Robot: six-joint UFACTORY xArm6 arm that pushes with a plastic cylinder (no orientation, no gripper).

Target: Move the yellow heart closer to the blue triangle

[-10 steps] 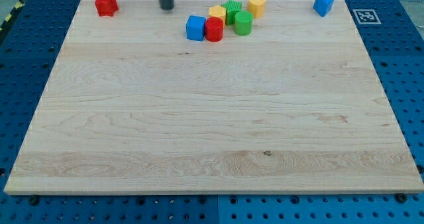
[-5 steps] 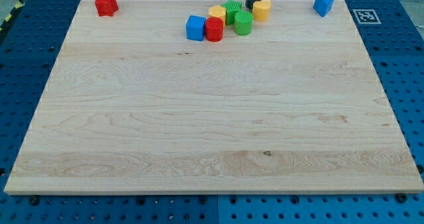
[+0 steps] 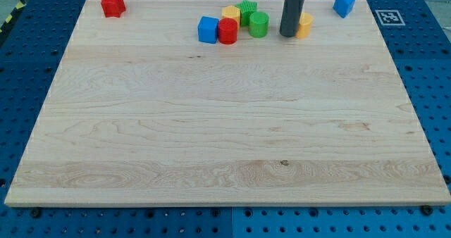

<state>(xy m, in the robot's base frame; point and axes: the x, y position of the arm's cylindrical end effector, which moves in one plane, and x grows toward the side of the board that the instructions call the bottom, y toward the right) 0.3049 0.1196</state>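
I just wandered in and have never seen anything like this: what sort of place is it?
Probably a robotics lab bench. A wooden board lies on a blue perforated mounting plate, a printed marker tag sits by it, and my tip pushes toy blocks like the yellow heart.

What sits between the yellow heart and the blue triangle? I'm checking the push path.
Nothing: in the camera view only bare wooden board separates the yellow heart block from the blue triangle block.

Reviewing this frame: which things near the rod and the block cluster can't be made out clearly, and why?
- yellow heart: the rod covers its left part, so its shape is unreadable.
- my tip: beside the heart's left; contact cannot be confirmed.
- green block and yellow block: partly hidden behind the green cylinder and red cylinder.
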